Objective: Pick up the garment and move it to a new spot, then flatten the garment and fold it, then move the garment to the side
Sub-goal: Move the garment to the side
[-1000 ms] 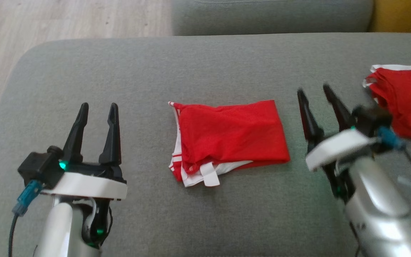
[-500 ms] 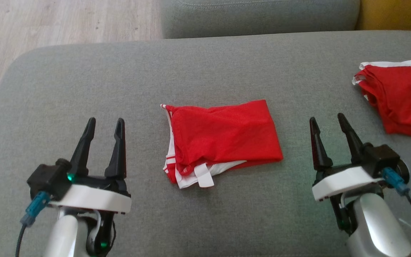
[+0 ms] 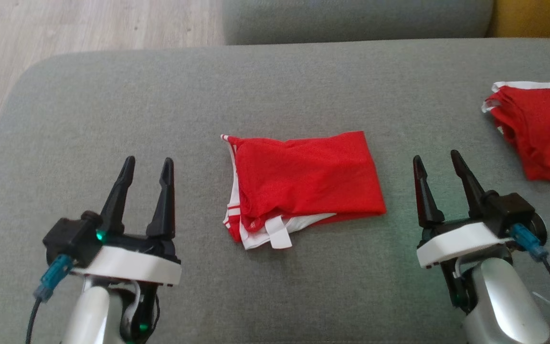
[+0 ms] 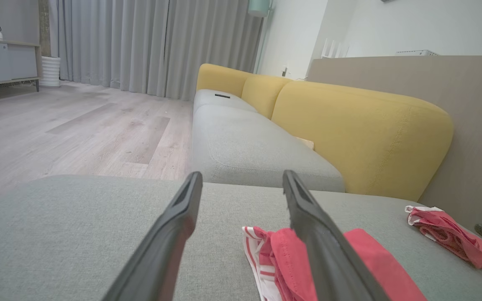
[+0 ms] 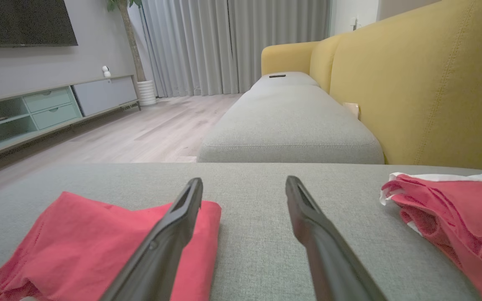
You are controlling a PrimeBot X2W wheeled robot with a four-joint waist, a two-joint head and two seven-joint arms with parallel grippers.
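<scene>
The garment [image 3: 308, 181] is red with white striped trim and lies folded into a rough rectangle in the middle of the grey cushion [image 3: 275, 86]. My left gripper [image 3: 149, 161] hovers open and empty to its left, well apart from the cloth. On the other side, my right gripper [image 3: 436, 156] stands open and empty a short gap from the folded edge. In the left wrist view the left gripper [image 4: 242, 175] has the garment [image 4: 364, 251] behind its right finger. In the right wrist view the garment [image 5: 78, 234] lies left of the right gripper [image 5: 244, 180].
A second red and white garment [image 3: 542, 129] lies crumpled at the cushion's right side, also seen as a red heap [image 5: 446, 213]. A yellow backrest [image 5: 425, 83] borders the right. Wooden floor [image 3: 65, 28] lies beyond the cushion's far left edge.
My right gripper has drawn back toward the near edge, away from the second garment, and steadied. The left gripper has shifted slightly back. The garment has not moved; the head camera shifted a little.
</scene>
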